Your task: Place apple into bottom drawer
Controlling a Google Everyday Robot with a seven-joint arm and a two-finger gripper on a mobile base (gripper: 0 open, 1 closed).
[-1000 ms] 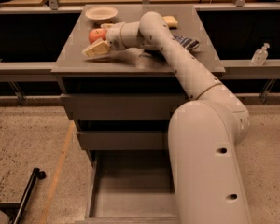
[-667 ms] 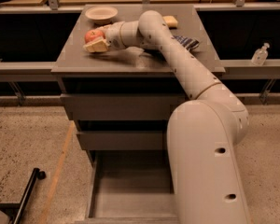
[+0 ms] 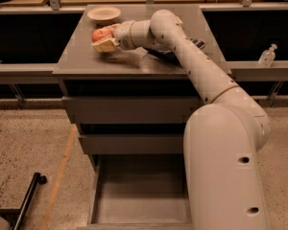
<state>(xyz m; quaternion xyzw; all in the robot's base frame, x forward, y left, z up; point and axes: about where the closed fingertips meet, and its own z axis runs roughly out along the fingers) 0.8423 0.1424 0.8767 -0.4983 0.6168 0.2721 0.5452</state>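
The apple [image 3: 98, 33], red-orange, sits on the grey cabinet top [image 3: 77, 61] toward its back left. My gripper [image 3: 103, 40] is at the apple, closed around it, with the arm reaching in from the right. The bottom drawer [image 3: 141, 198] is pulled out at the foot of the cabinet; its plain grey floor shows nothing in it. My arm's large lower link [image 3: 228, 166] covers the drawer's right side.
A pale shallow bowl [image 3: 103, 14] stands behind the apple at the back left of the top. Dark objects [image 3: 198, 44] lie behind my arm on the right. A clear bottle [image 3: 267, 56] stands on the ledge at the right. Two shut grey drawers [image 3: 129, 110] sit above the open one.
My gripper has stayed at the apple, closing around it. The apple has shifted slightly.
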